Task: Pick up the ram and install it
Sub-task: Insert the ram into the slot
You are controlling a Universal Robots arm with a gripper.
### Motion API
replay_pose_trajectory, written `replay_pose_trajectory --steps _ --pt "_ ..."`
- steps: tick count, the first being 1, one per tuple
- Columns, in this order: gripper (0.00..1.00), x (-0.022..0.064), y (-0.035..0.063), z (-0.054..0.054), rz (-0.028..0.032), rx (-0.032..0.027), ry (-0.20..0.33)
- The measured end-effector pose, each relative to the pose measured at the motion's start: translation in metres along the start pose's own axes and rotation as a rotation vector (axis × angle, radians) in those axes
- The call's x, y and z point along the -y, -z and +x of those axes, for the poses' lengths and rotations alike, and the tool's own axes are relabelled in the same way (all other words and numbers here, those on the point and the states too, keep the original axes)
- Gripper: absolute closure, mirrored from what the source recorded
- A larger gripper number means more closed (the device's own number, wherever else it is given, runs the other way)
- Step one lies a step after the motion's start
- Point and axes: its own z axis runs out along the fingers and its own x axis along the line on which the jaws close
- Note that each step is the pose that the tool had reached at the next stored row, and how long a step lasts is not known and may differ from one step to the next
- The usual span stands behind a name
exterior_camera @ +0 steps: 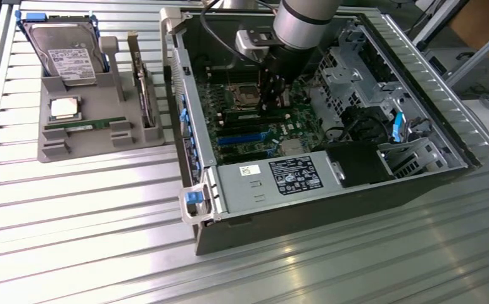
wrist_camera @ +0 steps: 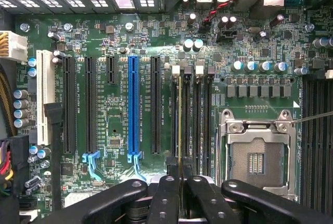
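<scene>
- In the exterior view the arm reaches down from the top centre of the frame into the open computer case (exterior_camera: 329, 120), and the end effector (exterior_camera: 272, 95) sits low over the motherboard (exterior_camera: 257, 126), in the upper-middle of the picture.
- In the wrist view the end effector (wrist_camera: 179, 182) has its two inner fingers (wrist_camera: 165, 195) drawn together on a thin board seen edge-on: this is the ram (wrist_camera: 180, 120), clamped between them and standing on its long edge.
- The ram's long axis runs straight away from the fingers, up the middle of the wrist picture, parallel to the row of memory slots (wrist_camera: 191, 115) beside the processor socket (wrist_camera: 257, 154).
- The stick lies over the leftmost of those slots in that picture; whether its lower edge is already in the slot or just above it, I cannot tell.
- The white clips at the far end of the slots sit just beyond the ram's tip.
- The telling relation is therefore alignment: stick and slot share one direction, with the ram directly beneath the end effector and the slot directly beneath the ram.
- In the left of the exterior view, a grey holder tray (exterior_camera: 84, 107) on the ribbed metal surface (exterior_camera: 101, 209) carries a hard drive (exterior_camera: 63, 47), a square silver processor chip (exterior_camera: 64, 109) and another green stick (exterior_camera: 88, 125) lying flat across its front.
- My judgement: the pick-up is done, and the work stands at seating the ram.
</scene>
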Motion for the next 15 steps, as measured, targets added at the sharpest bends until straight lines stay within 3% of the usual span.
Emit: replay_pose_trajectory --steps 15 --pt "0.88 0.0000 -0.0005 0.0002 0.0003 -0.0017 0.016"
